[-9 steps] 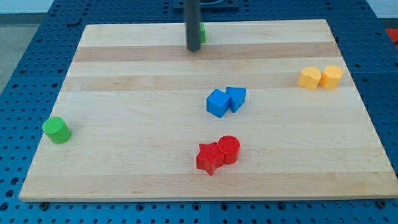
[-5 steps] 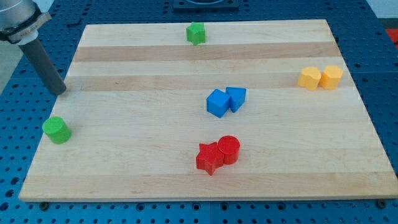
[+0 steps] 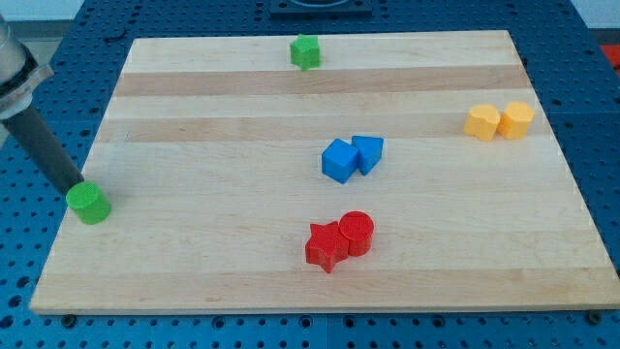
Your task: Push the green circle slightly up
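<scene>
The green circle (image 3: 89, 204) sits at the left edge of the wooden board (image 3: 242, 271), in the lower half of the view. My tip (image 3: 74, 185) is right at the circle's upper left edge, touching or nearly touching it. The rod slants up to the view's left. A green star-like block (image 3: 305, 51) sits near the board's top edge, far from my tip.
Two blue blocks (image 3: 351, 158) touch each other at the board's centre. A red star (image 3: 325, 246) and a red cylinder (image 3: 356, 233) touch below them. Two yellow blocks (image 3: 498, 121) sit side by side at the right. A blue pegboard (image 3: 29, 281) surrounds the board.
My tip swept from the top centre by the green star to the left edge, then came down to the green circle's upper left. No block has moved.
</scene>
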Controlling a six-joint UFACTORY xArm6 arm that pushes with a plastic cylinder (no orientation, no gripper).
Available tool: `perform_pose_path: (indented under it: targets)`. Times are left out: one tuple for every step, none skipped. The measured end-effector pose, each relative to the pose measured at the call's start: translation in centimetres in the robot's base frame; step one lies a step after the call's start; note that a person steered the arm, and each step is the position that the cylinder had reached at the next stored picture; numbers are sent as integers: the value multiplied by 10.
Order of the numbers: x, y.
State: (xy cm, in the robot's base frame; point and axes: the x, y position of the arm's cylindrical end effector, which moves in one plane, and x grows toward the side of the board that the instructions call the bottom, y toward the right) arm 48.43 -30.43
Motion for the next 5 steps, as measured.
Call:
perform_pose_path:
  targets:
    - [47, 0]
    - [82, 5]
    - [88, 17]
    - [87, 18]
    - [71, 26]
